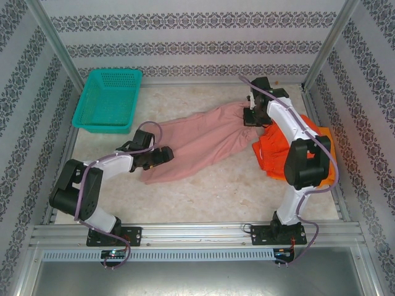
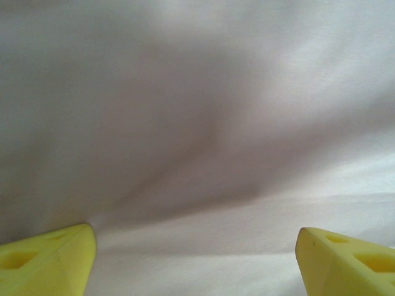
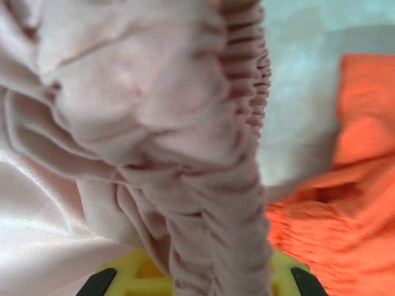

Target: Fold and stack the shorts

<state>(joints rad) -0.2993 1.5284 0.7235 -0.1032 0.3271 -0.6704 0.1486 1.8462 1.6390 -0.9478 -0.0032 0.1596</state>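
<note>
Pinching the pink shorts' (image 1: pixel 197 145) ruched waistband (image 3: pixel 247 111) is the right pincer (image 1: pixel 252 116); the left pincer (image 2: pixel 196 259) stands spread over their smooth cloth.

Patterned wallpaper walls (image 1: pixel 185 37) enclose a mottled beige tabletop (image 1: pixel 222 194); aluminium rails (image 1: pixel 197 231) edge its front.

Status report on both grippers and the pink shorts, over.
Right gripper shut on pink shorts at the waistband. Left gripper open, low over their other end. Red-orange shorts heaped close by, beneath right arm.
</note>
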